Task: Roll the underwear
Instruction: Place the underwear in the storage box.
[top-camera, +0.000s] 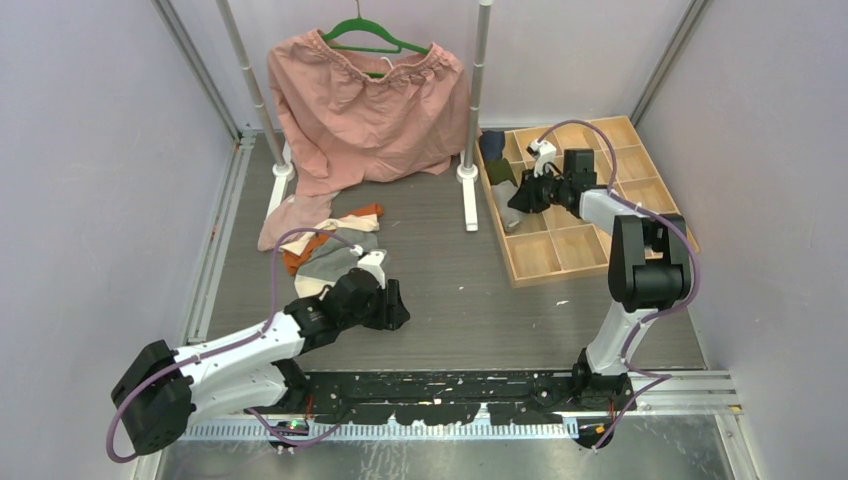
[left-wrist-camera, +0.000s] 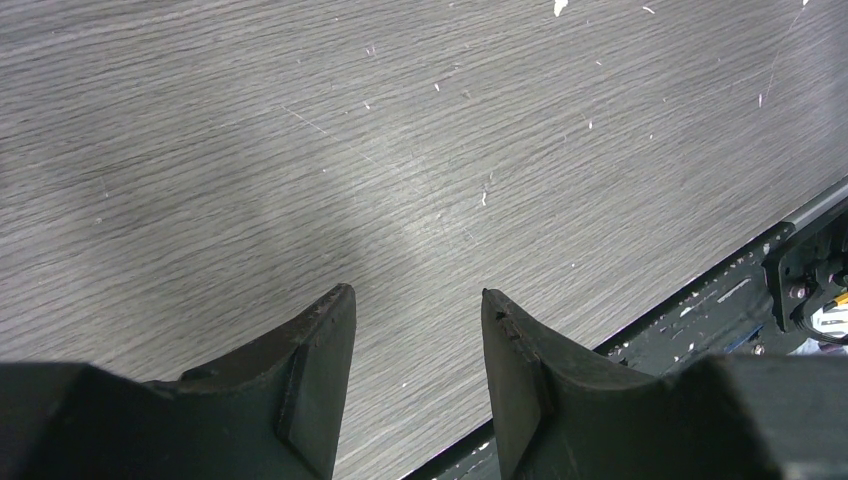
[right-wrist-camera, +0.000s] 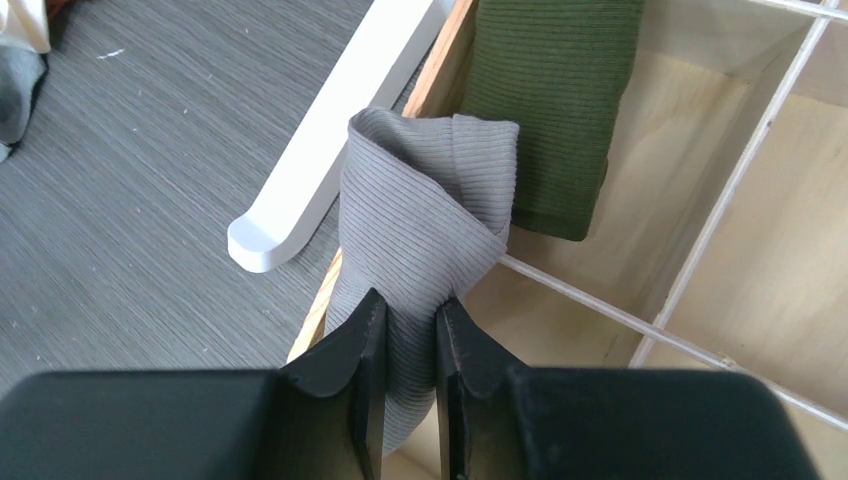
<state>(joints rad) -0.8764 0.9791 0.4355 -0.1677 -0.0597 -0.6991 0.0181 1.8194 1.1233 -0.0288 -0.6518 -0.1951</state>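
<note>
The right hand (right-wrist-camera: 410, 310) is reaching over the left compartments of the wooden tray (top-camera: 545, 280), its fingers pressed onto a rolled piece of grey underwear (right-wrist-camera: 430, 200) and pinching it at the lower end. The roll sits right at the tray's edge, partly inside the compartment and leaning toward the rim. A dark green roll (right-wrist-camera: 550, 100) lies in the next compartment, touching it along one side. Just outside the rim, the white rack foot (right-wrist-camera: 320, 150) runs alongside the tray, so that side is tight.

The left hand (left-wrist-camera: 415, 300) is spread with nothing between its fingers. It hovers low over bare desk (left-wrist-camera: 400, 150), near the black rail (left-wrist-camera: 700, 300) along the front edge. Open desk stretches from it across to the tray.

The pile of underwear (top-camera: 335, 250), in grey, cream, orange and pink, lies on the desk just behind the left hand, toward the left wall. Behind it hangs the salmon garment (top-camera: 365, 110) on its green hanger (top-camera: 375, 38), its hem brushing the desk.
</note>
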